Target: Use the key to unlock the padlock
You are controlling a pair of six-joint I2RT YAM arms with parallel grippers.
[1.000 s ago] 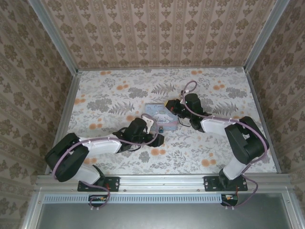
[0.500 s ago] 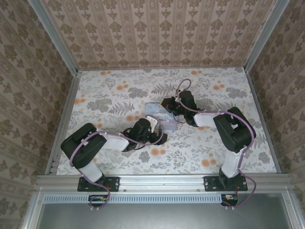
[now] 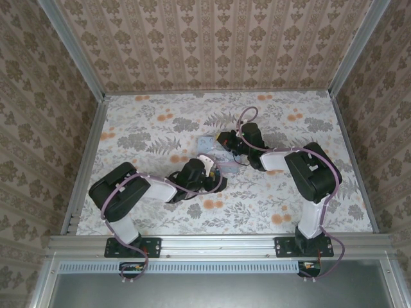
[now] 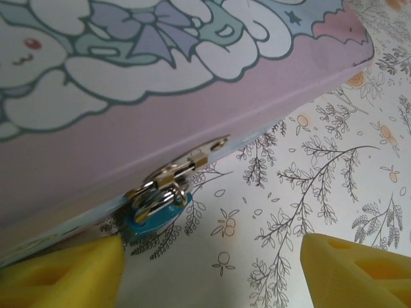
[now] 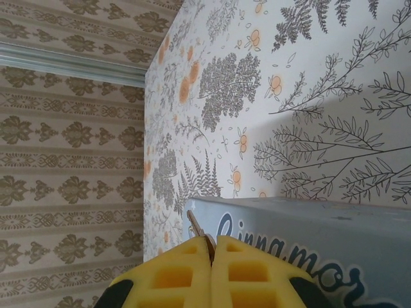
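Padlock hangs by its shackle from the hasp on the front edge of the tin, blue body low by the counter; left claw released and spread wide, one pad just beside the lock body; right claw clenched on the key, thin tip poking out near the tin. Lock looks tiny, rigid and light, likely to swing on the hasp, so pinch the blue body by its flat sides, keyhole clear; key looks stiff, thin, slick, and may twist in soft foam.
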